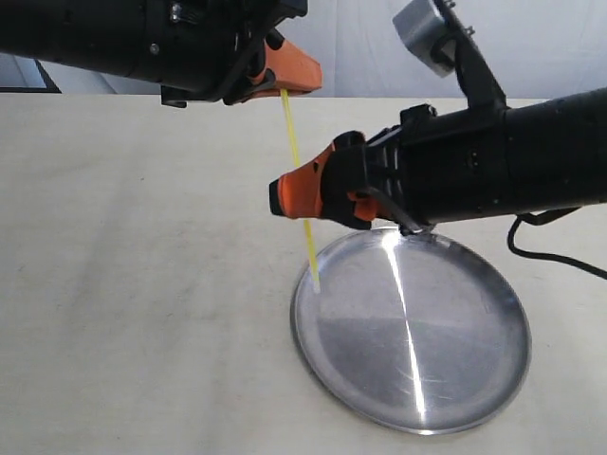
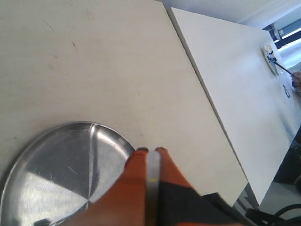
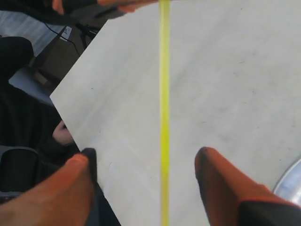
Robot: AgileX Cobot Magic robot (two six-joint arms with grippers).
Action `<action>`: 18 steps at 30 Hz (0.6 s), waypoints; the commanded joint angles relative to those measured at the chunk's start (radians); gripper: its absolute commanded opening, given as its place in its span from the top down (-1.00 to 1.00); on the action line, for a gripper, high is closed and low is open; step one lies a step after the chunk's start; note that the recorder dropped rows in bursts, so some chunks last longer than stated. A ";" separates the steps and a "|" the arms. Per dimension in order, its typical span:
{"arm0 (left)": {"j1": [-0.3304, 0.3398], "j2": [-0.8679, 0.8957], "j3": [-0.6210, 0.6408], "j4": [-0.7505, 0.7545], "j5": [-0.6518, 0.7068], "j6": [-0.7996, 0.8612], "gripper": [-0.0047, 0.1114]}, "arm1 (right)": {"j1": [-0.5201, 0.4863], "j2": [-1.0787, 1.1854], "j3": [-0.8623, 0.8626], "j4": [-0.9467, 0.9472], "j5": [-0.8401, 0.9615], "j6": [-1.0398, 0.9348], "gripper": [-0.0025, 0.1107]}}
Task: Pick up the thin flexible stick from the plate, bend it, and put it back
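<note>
Right wrist view: stick between fingers of wide-open right hand, top in closed left hand

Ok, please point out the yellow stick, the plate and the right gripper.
yellow stick (image 1: pixel 290 133), exterior view, upper shaft.
plate (image 1: pixel 474 379), exterior view, bare inner surface.
right gripper (image 3: pixel 146 157), right wrist view, midway between fingertips.
</note>
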 commanded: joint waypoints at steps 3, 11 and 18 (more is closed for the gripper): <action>0.000 -0.009 0.002 -0.082 0.007 0.071 0.92 | 0.069 0.035 0.002 0.008 -0.061 -0.013 -0.09; 0.000 -0.009 0.002 -0.076 0.020 0.090 0.92 | 0.079 0.035 0.002 0.005 -0.094 -0.011 0.95; 0.000 -0.009 0.002 -0.015 0.042 0.094 0.92 | 0.079 0.035 0.002 0.024 -0.180 0.017 0.96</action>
